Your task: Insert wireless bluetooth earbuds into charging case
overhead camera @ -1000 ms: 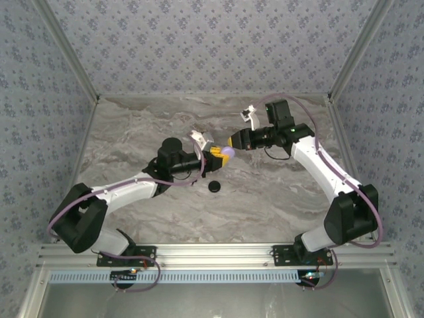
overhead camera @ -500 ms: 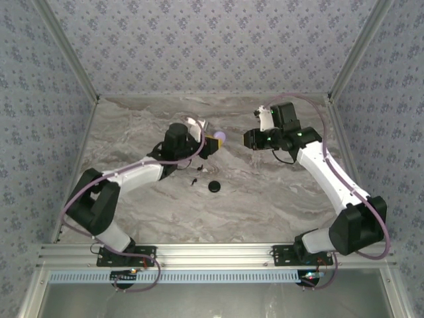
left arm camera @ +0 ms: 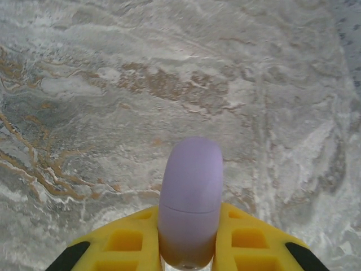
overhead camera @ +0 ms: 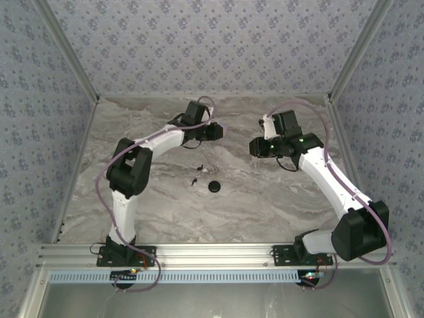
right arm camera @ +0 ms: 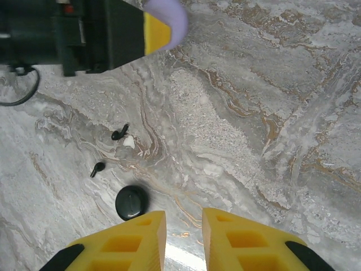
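Charging case [right arm camera: 131,202]: black, glossy round puck, flat on the marbled worktop [right arm camera: 271,84] near centre; cannot tell if its lid is open. The two earbuds [right arm camera: 119,133] lie loose on the worktop just left of the case, touching neither it nor each other; tiny, black, short-stemmed. Left hand [left arm camera: 189,231] clamps a pale lilac disc [left arm camera: 190,180] edge-on, over the far worktop. Right hand [right arm camera: 183,226]: narrow gap, nothing between the fingers.

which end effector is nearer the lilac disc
Left. The left end effector grips the lilac disc between its fingers. The right end effector is apart from it, across bare table.
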Motion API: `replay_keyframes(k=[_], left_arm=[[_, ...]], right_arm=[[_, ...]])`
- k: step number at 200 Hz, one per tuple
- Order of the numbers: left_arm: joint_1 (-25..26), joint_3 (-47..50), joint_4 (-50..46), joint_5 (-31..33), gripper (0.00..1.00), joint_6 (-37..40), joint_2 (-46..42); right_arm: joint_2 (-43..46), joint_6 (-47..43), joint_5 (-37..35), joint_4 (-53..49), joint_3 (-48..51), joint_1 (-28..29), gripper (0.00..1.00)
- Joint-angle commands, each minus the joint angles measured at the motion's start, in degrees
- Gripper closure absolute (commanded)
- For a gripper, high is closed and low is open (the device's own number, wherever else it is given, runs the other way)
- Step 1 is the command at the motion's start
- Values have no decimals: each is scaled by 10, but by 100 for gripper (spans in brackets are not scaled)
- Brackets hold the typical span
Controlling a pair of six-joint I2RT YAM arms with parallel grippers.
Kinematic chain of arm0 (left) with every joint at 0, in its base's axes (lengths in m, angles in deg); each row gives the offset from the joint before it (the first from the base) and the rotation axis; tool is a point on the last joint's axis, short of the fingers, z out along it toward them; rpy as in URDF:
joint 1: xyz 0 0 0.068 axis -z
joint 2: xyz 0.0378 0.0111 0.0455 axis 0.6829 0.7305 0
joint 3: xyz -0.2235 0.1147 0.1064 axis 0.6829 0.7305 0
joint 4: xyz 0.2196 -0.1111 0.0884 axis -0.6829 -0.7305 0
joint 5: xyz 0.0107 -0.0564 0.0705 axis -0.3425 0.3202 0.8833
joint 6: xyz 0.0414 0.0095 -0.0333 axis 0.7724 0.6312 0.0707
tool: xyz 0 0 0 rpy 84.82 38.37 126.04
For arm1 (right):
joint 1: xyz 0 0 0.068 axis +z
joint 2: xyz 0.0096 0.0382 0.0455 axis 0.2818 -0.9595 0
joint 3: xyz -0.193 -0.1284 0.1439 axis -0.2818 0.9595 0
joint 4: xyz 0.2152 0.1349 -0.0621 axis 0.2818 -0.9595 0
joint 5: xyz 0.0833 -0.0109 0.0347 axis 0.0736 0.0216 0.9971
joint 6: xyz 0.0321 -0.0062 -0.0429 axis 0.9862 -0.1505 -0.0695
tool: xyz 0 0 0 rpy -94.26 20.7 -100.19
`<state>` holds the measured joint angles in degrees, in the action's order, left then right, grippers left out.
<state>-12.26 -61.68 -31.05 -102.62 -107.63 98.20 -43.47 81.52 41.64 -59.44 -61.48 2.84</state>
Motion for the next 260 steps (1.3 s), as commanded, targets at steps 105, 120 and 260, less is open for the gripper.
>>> replay_keyframes(k=[105,120,260], left_arm=[[-41,-246,-157,-46,81,2,188],[-40,-263,-174,-46,79,5,202],[-45,-204,-231,111,37,57,57]], right_arm=[[0,22,-5,-13,19,2,75],[-1,22,-7,-13,20,2,74],[-28,-7,32,-13,25,21,60]])
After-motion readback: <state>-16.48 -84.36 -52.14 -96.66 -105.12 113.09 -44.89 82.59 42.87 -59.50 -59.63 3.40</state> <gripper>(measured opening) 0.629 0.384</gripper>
